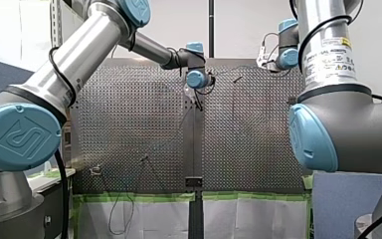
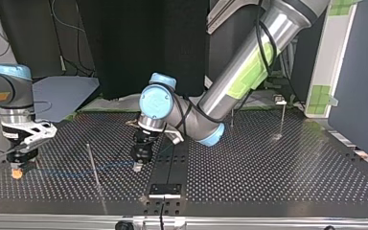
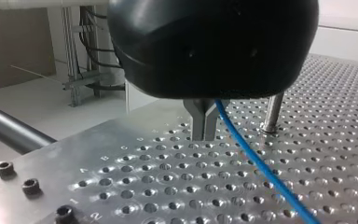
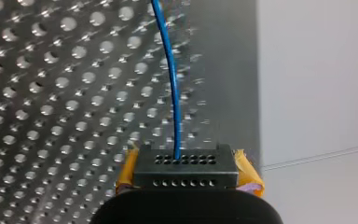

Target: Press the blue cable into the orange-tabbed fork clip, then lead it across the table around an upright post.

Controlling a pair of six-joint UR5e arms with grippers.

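**Cable** — thin, blue, round smooth jacket, pliant. It lies stretched low over the counter, from the right claw at the top view's left to the left claw near the middle. The clip cannot be picked out with certainty: the orange at the right claw's tip may be its tabs or the claw's own pads.

**Left claw:** black domed housing, bare tapered metal fingers closed. The cable emerges at their side and looks pinched.

**Right claw:** black perforated tip, orange-yellow on both flanks. It looks closed on the cable, which ends in its middle.

**Counter:** shiny grey metal, hard, with regular holes.

**Post**: polished steel cylinder, just beyond the left claw.

**Thin post**: slender rod between the claws.

**Hazards:**
- The slick jacket could slide on the bare metal under tension.
- Too hard a pull could drag the cable out at the right end.
- The slender rod could flex, or catch the cable on the wrong side.
- The low fingertips could scrape the holes
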